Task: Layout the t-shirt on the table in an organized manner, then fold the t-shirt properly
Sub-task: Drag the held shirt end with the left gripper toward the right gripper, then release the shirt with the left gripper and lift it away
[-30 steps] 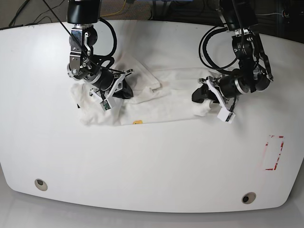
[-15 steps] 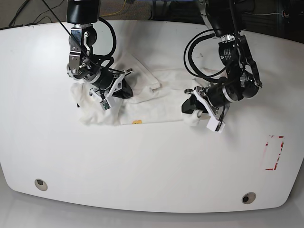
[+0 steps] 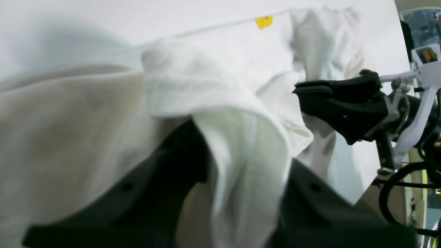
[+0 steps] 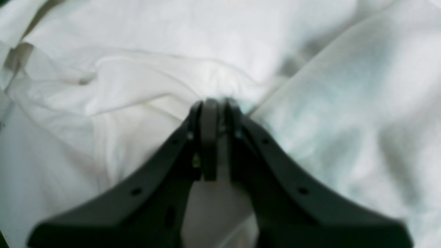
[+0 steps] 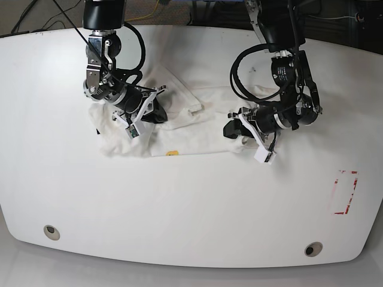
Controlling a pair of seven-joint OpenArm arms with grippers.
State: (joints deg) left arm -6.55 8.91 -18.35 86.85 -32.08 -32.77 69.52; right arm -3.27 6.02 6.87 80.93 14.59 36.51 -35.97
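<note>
One t-shirt (image 5: 179, 122), apparently; two grommet holes (image 5: 51, 231).

Dark floor (image 5: 179, 12) behind, cables (image 5: 157, 8) strewn; bright overhead glare.

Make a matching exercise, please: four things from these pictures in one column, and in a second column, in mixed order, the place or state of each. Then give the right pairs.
Things:
1. left claw
2. right claw
3. small yellow emblem
4. red tape outline

Places or states:
A. on the bare table, to the base view's right, apart from the cloth
B. shut on the t-shirt, on the base view's left
C. on the shirt's near edge, between the two arms
D. shut on a bunched end of the shirt, on the base view's right

Pairs: 1-D, 2-B, 3-C, 4-A
</note>
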